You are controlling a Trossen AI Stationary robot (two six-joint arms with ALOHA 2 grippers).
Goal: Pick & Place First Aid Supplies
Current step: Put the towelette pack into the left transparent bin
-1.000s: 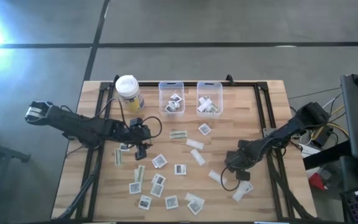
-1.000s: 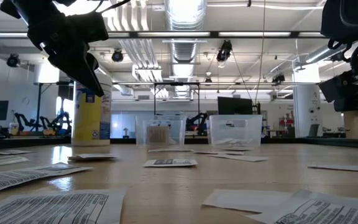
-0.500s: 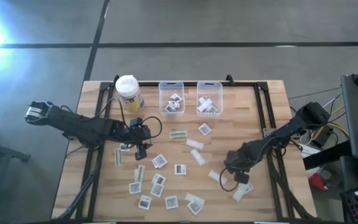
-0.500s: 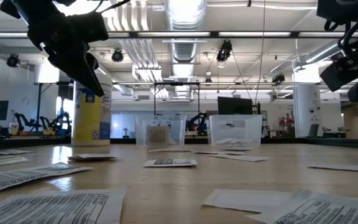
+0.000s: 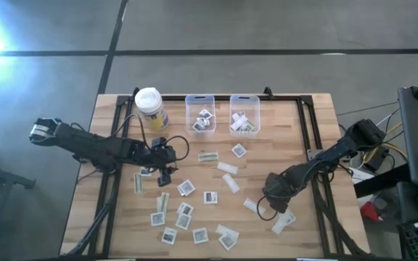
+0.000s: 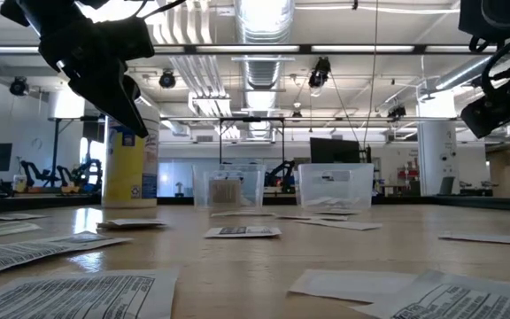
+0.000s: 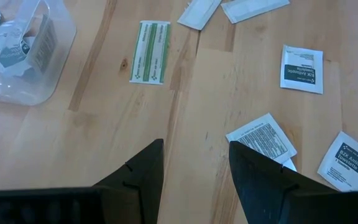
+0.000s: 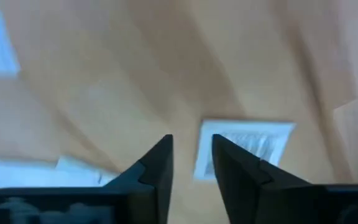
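Packets [image 5: 186, 188] flat, papery, scattered on wood table [image 5: 303, 138]; both arms' fingers parted, empty.

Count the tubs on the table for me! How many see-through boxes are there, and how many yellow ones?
Clear rectangular plastic bins: 2
Yellow round container with a white lid: 1
Total: 3
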